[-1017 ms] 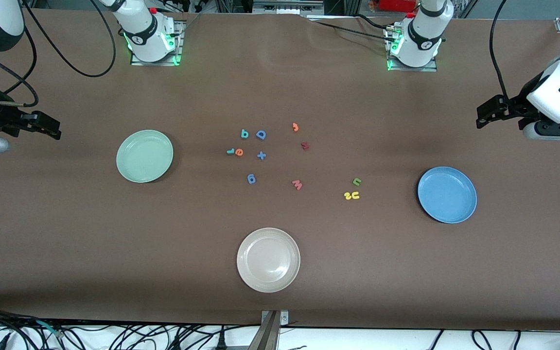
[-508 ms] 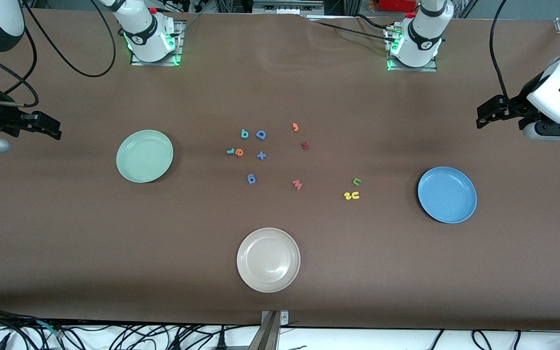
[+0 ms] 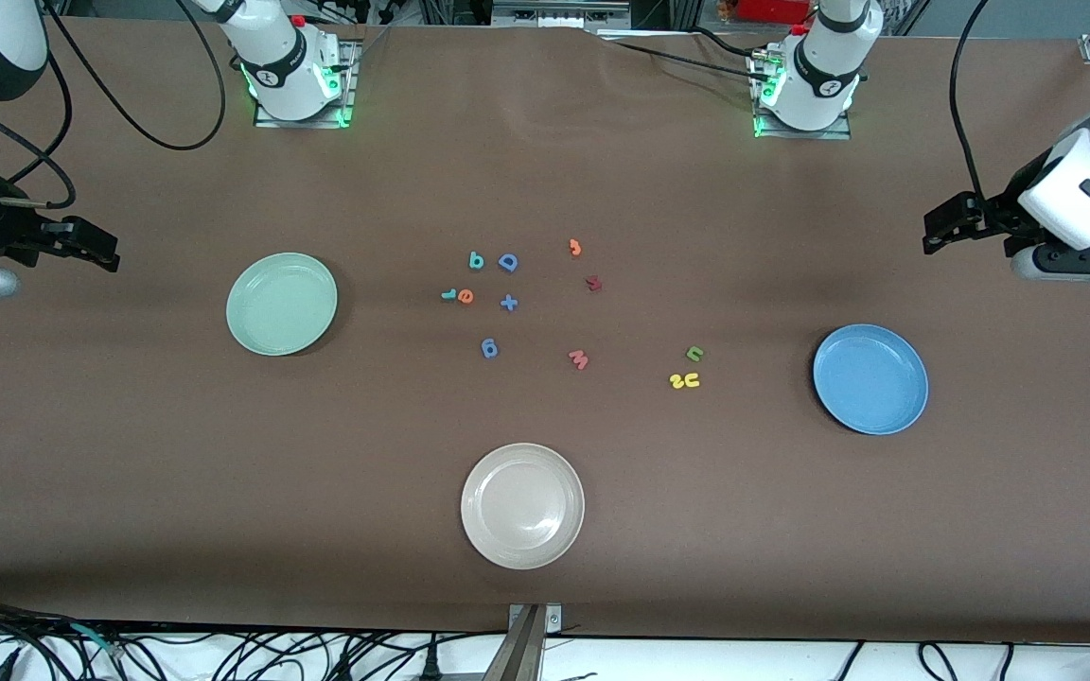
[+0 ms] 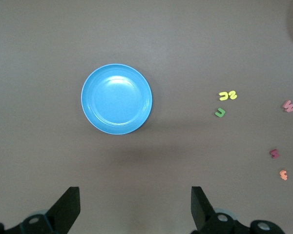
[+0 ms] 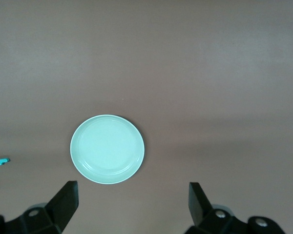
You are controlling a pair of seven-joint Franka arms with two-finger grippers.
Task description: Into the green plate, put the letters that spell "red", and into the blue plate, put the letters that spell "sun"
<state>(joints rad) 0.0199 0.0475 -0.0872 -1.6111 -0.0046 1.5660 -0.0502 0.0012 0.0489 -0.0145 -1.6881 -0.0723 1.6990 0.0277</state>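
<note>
The green plate (image 3: 282, 304) (image 5: 107, 148) lies toward the right arm's end of the table and the blue plate (image 3: 870, 379) (image 4: 116, 99) toward the left arm's end. Mid-table lie a teal "d" shape (image 3: 476, 261), a teal "r" (image 3: 448, 295) and an orange "e" (image 3: 465, 297). Nearer the blue plate lie a yellow "s" (image 3: 677, 381), a yellow arch (image 3: 692, 380) and a green arch (image 3: 694, 354) (image 4: 219, 112). My left gripper (image 3: 933, 232) (image 4: 135, 195) hangs open and empty over the table's end, as does my right gripper (image 3: 110, 251) (image 5: 133, 190).
An off-white plate (image 3: 522, 506) sits nearest the front camera. Among the letters lie a blue "D" (image 3: 507, 262), a blue plus (image 3: 508, 303), a blue "6" (image 3: 489, 348), an orange "3" (image 3: 575, 248) and reddish pieces (image 3: 593, 283) (image 3: 578, 358).
My left arm has shifted slightly. The right arm, plates and letters have not moved.
</note>
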